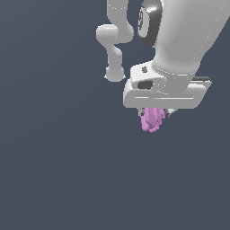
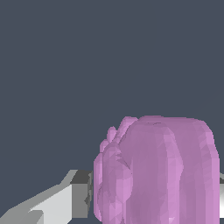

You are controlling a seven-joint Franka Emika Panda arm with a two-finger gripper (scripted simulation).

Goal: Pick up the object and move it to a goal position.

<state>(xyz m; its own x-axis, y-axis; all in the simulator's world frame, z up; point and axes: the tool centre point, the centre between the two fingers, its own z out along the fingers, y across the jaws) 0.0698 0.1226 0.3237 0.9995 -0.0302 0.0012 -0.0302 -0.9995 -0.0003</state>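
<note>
The claw [image 1: 155, 113] points downward, clamped on the pink-purple object [image 1: 152, 120], which hangs just beneath the white hand. The arm reaches down from the exterior view's top; plain dark ground surrounds them, no edges visible.

In the exterior view, plain dark grey-blue space is seen below and to the right of the white robot hand [image 1: 155, 112]. Nothing is seen standing below it or to the exterior view's right, so those ways are open. Above, the room is taken up by the big white robot arm [image 1: 179, 40] itself. The gap between the fingers is filled by the small pink-purple lumpy object [image 1: 152, 119]. In the wrist view, much of the sight is blocked by that object [image 2: 162, 170], with only plain space seen past it.
</note>
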